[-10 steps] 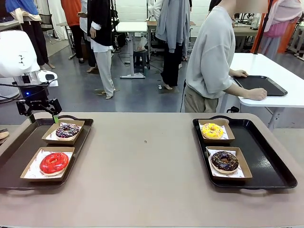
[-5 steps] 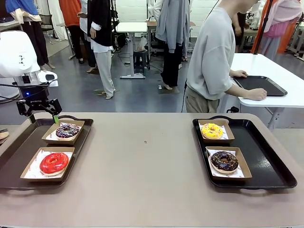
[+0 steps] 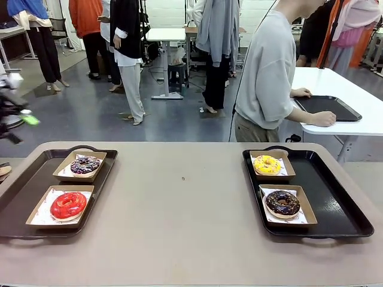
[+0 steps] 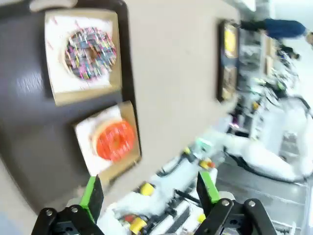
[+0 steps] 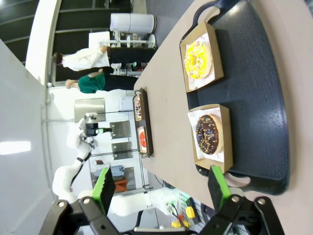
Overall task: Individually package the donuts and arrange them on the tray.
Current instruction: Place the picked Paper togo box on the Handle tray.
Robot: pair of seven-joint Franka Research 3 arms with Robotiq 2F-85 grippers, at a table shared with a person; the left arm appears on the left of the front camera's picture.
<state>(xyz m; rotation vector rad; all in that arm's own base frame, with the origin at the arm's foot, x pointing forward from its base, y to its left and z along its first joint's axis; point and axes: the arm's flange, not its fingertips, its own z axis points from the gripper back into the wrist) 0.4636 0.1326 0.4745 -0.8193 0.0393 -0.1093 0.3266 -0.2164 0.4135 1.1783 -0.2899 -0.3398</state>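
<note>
Across the lower half of the front view, 4 donuts sit singly in shallow cardboard boats on 2 black trays: the purple donut (image 3: pixel 85 164) and red donut (image 3: pixel 67 205) on the left tray (image 3: pixel 24 191), the yellow donut (image 3: pixel 267 164) and chocolate donut (image 3: pixel 282 202) on the right tray (image 3: pixel 335 206). At the far left edge of that view the left gripper (image 3: pixel 18 119) is a blurred shape, up and well apart from the left tray. Its wrist view shows the left gripper (image 4: pixel 149 188) with jaws wide and nothing between them, the red donut (image 4: pixel 115 140) lying just above the gap and the purple donut (image 4: pixel 90 53) farther toward the upper left. Seen from its own wrist, the right gripper (image 5: pixel 159 188) is likewise spread and empty, the chocolate donut (image 5: pixel 209 133) nearest above its fingertips, the yellow donut (image 5: pixel 198 60) beyond. Rings have no long axis, so any approach angle would suit. Each arm looks nearer its own tray, and packaging appears complete.
</note>
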